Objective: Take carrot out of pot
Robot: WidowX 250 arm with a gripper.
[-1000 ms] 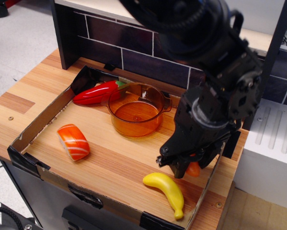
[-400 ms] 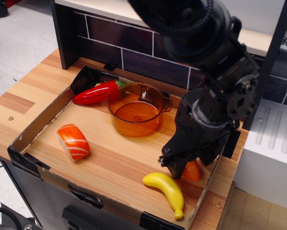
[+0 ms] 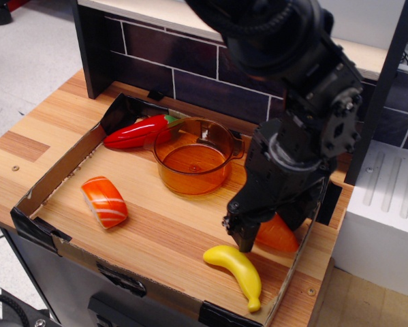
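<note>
Just beneath the gripper: carrot lying on the tray floor, outside the pot | jaw opening: cannot tell | banana near below it

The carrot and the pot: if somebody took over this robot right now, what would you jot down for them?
Gripper: just left of the carrot; whether it is open or touching the carrot cannot be told.
Carrot: lying on the tray floor near the right wall, above the banana.
Pot: no carrot inside, standing in the tray by the red pepper.
Done: carrot is out of the pot.
Left: confirm release, pull the arm away.
</note>
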